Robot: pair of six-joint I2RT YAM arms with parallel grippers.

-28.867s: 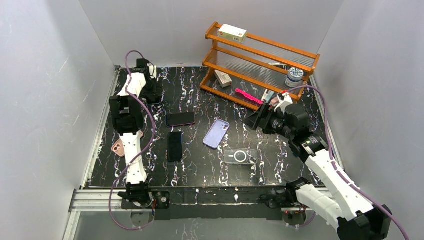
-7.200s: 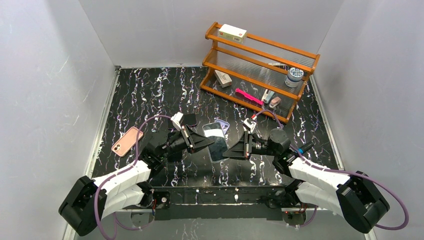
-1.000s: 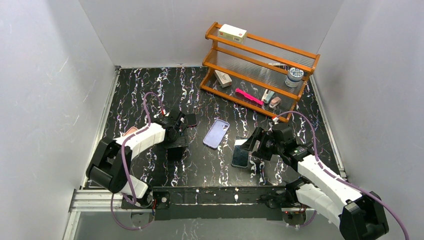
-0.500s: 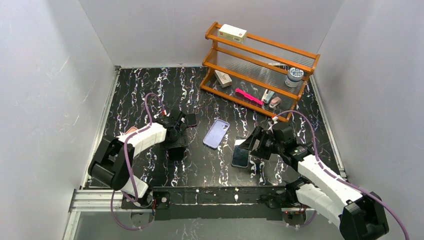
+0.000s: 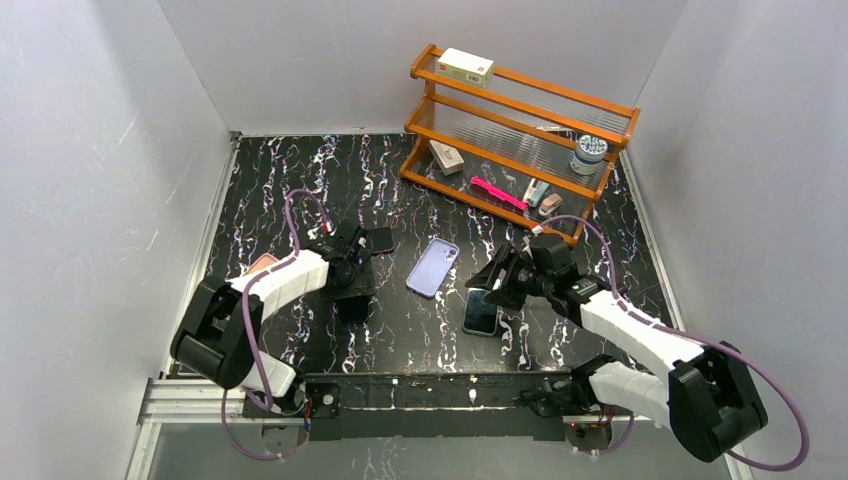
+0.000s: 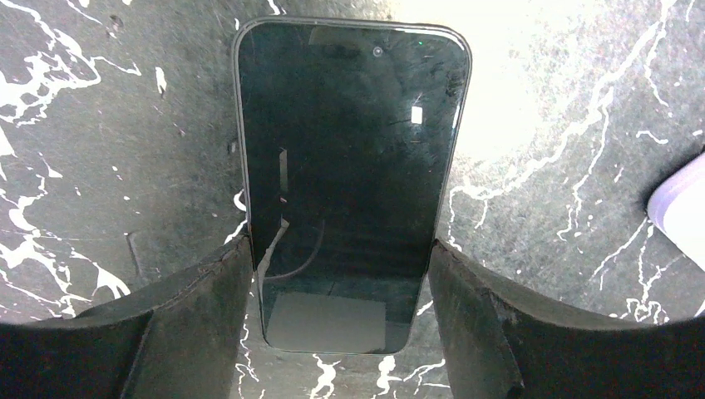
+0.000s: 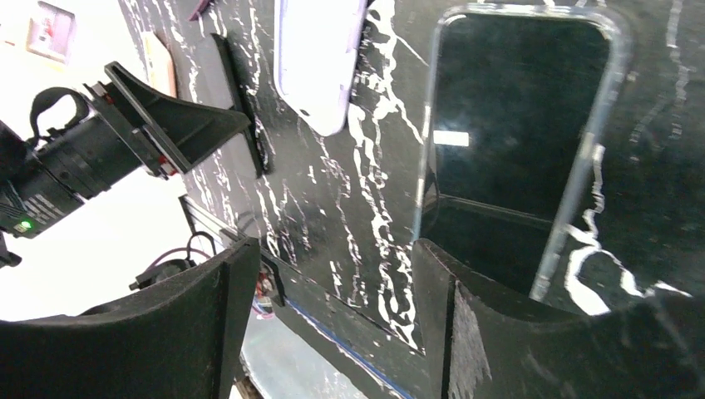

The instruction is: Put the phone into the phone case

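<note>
Cased phone (image 7: pixel 515 125) lay flat, right of centre toward the near edge of the worktop (image 5: pixel 300 180); phone looked fully seated, so I judged that pair done. Right claw (image 7: pixel 337 249) hung low over its far end, spread wide, holding nothing

Step in hand: grasping the black phone (image 6: pixel 349 166), bare, screen up, left of centre toward the near edge. Left claw (image 6: pixel 339 249) was down over its lower end, fingers (image 6: pixel 199 307) spread to phone width, one along each long edge. Couldn't tell if the pads had made contact

Likely target: lilac case (image 5: pixel 433 267), mid-worktop, apart from both phones. Couldn't tell which face was up

Next move called for a squeeze on the thin long edges, a clean lift off the flat surface (slip risk), then a carry right to the case with ends matched

Room: bare worktop between black phone and lilac case. Dark phone (image 5: pixel 378 240) sat just beyond the left claw, pink phone (image 5: pixel 262 263) by the left forearm toward the left edge. Right arm crowded the case's right side and probably needed to back off. Shelf (image 5: pixel 520 120) in the far right corner, well apart
</note>
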